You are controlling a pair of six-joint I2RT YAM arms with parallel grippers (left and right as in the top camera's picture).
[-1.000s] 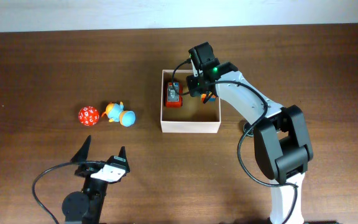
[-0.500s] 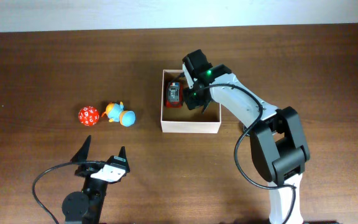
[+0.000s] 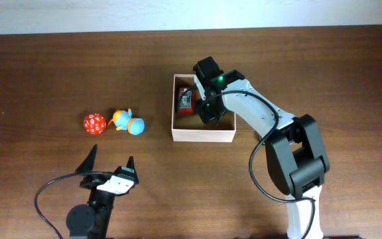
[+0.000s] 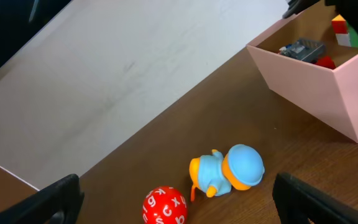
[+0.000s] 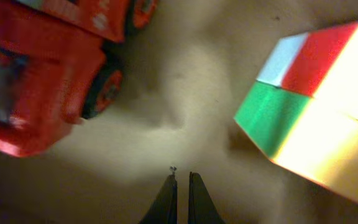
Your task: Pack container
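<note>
Overhead: brown table [image 3: 45, 66]. Container [image 3: 203, 135] sits right of centre, open top. Red car [image 3: 186, 100] lies inside against its left wall. Right arm [image 3: 257, 113] reaches in from the right; right gripper [image 3: 211, 114] is down inside the box, just beside the car. Finger gap hidden by the wrist. Red ball [image 3: 93, 123] and blue-orange toy [image 3: 128, 123] lie side by side, well left of the container. Left gripper [image 3: 109, 161] near the front edge, fingers spread wide, holding nothing.

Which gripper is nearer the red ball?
Left. The left gripper is open, a short way from the red ball; the right gripper is far off, down inside the container.
</note>
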